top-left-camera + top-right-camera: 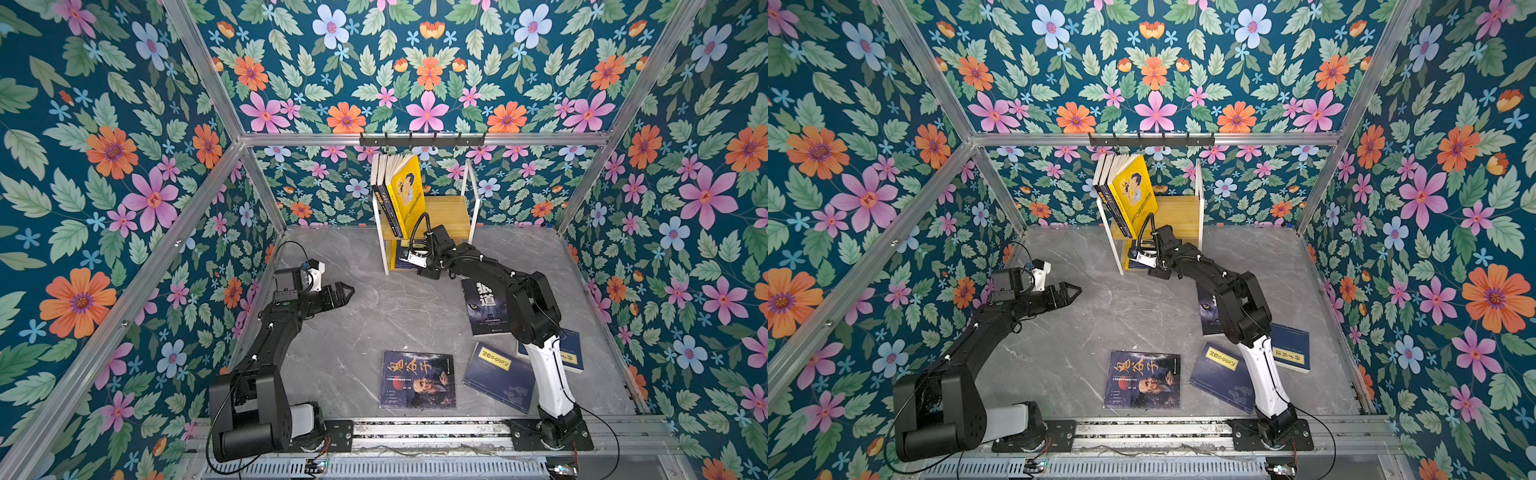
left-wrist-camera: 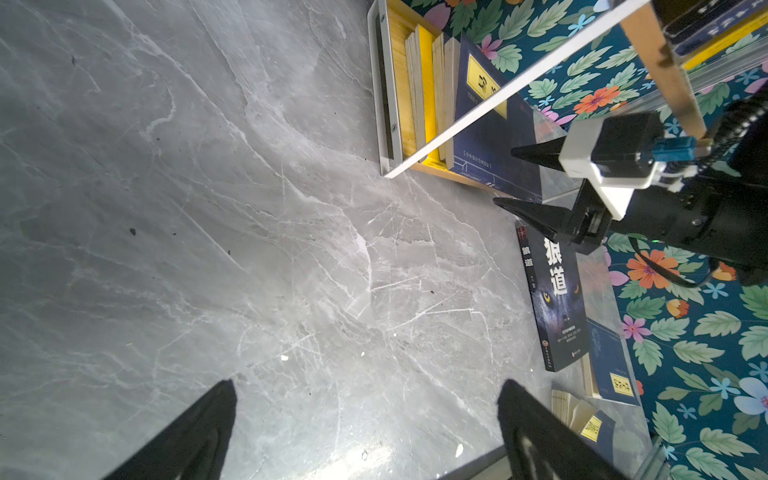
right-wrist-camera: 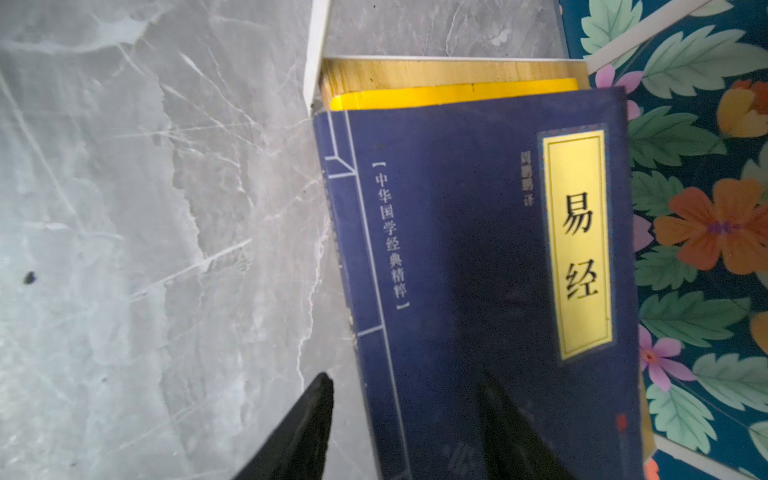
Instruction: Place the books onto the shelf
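The left gripper (image 1: 348, 289) is held low over the bare bench (image 1: 374, 332) on a bent arm, its jaws wide apart and empty. On the shelf (image 1: 451, 212) a yellow book (image 1: 405, 187) is leaned on the top tier and a navy book (image 3: 478, 249) is stood below. The right gripper (image 2: 503, 178) is stretched steeply down to that book's near edge, jaws apart, with no grip shown. The old-man book (image 1: 417, 380) and wolf-eye book (image 1: 486, 307) are seen flat on the bench. They are judged light, limp and slick, best pinched by the spine.

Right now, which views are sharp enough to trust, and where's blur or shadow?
Both top views: evenly lit, sharp. Left wrist view: crisp, wolf book title legible. Right wrist view: navy book slightly soft, dark shadow down its cover, right gripper blurred.
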Controlling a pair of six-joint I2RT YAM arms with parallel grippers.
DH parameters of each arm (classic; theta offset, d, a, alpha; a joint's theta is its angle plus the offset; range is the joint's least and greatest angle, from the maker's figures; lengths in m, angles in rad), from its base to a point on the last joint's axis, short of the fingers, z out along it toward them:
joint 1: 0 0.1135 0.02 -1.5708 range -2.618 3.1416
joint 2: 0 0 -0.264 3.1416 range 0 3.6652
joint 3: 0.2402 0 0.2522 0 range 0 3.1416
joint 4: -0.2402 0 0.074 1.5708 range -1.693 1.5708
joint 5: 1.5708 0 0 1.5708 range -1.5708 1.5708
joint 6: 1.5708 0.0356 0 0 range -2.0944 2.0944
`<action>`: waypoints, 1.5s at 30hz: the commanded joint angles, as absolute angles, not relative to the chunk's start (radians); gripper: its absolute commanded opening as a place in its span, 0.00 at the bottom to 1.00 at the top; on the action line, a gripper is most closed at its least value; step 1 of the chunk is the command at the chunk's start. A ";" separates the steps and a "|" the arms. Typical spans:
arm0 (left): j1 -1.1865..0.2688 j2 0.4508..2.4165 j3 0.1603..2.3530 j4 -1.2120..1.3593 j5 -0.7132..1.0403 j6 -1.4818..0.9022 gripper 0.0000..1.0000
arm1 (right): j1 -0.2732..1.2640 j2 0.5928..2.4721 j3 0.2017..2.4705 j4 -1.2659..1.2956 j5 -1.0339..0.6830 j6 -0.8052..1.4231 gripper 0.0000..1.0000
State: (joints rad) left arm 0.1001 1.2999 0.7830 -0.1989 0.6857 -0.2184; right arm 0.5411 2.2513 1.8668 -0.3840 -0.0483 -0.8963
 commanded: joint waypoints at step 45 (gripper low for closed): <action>0.115 1.309 0.784 -0.200 0.694 -0.219 1.00 | 0.507 2.138 1.745 -0.346 -0.028 -1.011 0.49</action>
State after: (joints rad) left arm 0.1120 1.3106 0.7822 -0.2016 0.6846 -0.2192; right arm 0.5171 2.1601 1.7779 -0.3592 -0.0410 -0.9882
